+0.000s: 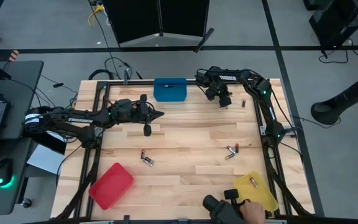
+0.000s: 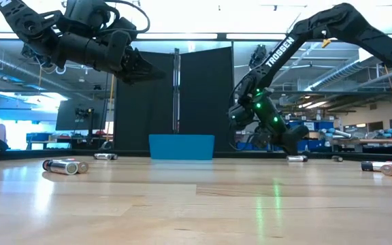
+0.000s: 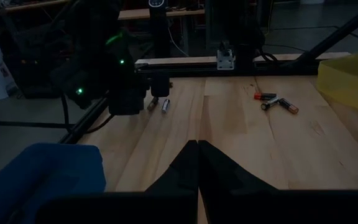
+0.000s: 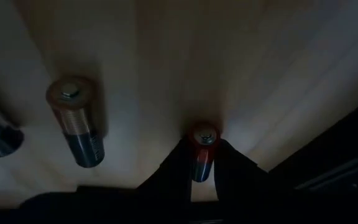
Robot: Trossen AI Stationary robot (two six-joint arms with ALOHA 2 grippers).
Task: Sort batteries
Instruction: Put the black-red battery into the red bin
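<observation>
We see the blue bin (image 1: 169, 89) at the desk's (image 1: 185, 134) far edge, two bins at its near corners, one left (image 1: 111, 185) and one right (image 1: 257, 190), and a pair and a trio of batteries lying between them.

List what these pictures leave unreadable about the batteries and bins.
- Battery sizes: too small in the high view, e.g. the pair mid-table.
- Blue bin contents: the low view shows only its wall.
- Battery between the right gripper fingers: its lower end is hidden in the right wrist view.
- Yellow bin: partly covered by a hand.
</observation>
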